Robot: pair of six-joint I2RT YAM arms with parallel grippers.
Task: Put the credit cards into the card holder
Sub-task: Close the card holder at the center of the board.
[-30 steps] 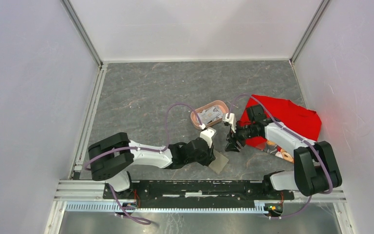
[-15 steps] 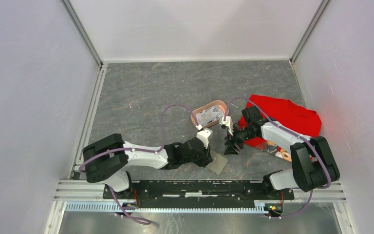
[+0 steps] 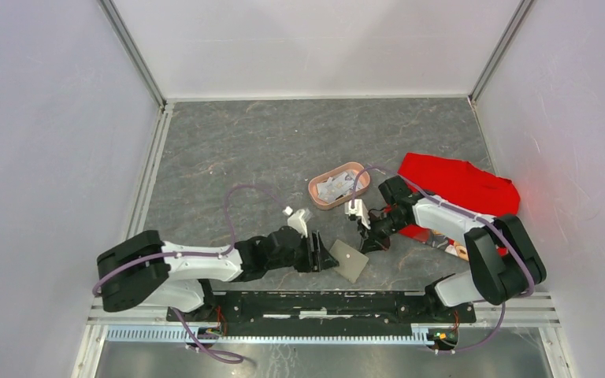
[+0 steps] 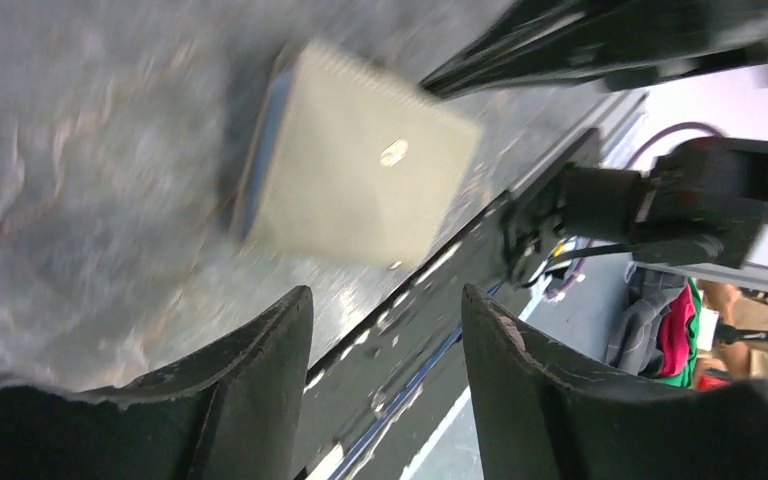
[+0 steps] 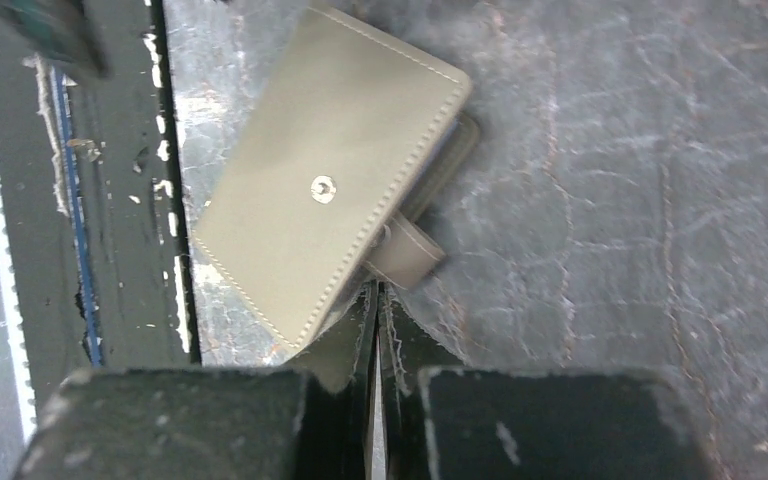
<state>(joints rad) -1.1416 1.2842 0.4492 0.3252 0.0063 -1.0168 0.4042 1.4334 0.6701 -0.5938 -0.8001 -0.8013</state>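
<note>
Wallet (image 5: pixel 325 190) folded; left gripper (image 4: pixel 385 315) open beside it, right gripper (image 5: pixel 376 305) closed at its edge. I'd flip it open next.

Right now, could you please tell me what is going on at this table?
The card holder lies folded shut on the table by the front rail, stud facing up. The left gripper is open just short of it and holds nothing. The right gripper has its fingers pressed together at the holder's tab edge; whether it pinches anything is unclear. Credit cards lie in the pink tray beyond.
</note>
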